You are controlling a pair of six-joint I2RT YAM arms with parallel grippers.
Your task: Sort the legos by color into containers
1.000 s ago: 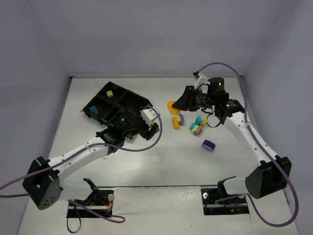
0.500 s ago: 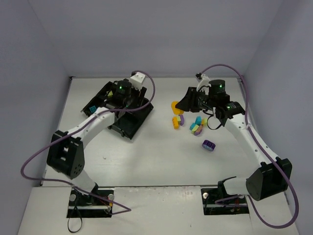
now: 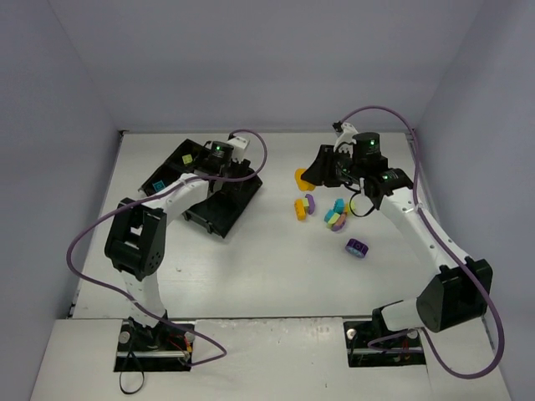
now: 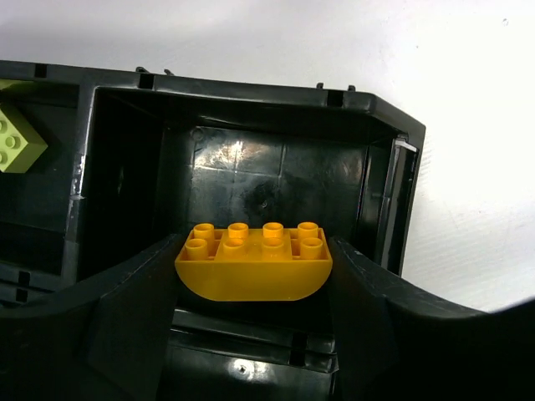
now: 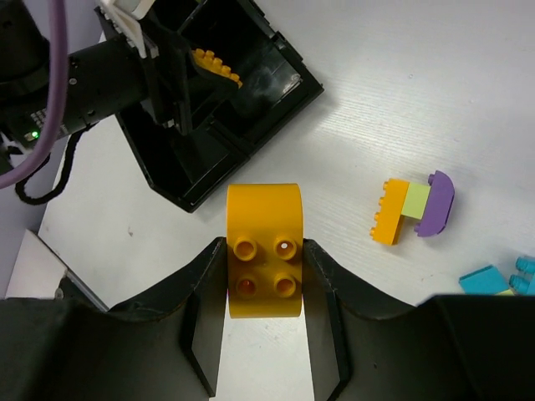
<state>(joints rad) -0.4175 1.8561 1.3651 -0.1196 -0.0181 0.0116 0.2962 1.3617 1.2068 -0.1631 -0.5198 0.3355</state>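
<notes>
left gripper (image 4: 253, 288) pinching curved orange brick (image 4: 253, 266) above black tray compartment (image 4: 267, 180): drop step, needs jaws opening. right gripper (image 5: 264, 276) clamped on orange arch brick (image 5: 264, 238), right of tray (image 5: 251, 150); same compartment next.

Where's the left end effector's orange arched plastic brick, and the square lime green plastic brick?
Orange arched plastic brick (image 4: 253, 280): left wrist view, curved side face.
Square lime green plastic brick (image 4: 15, 140): left wrist view, studded top.
</notes>
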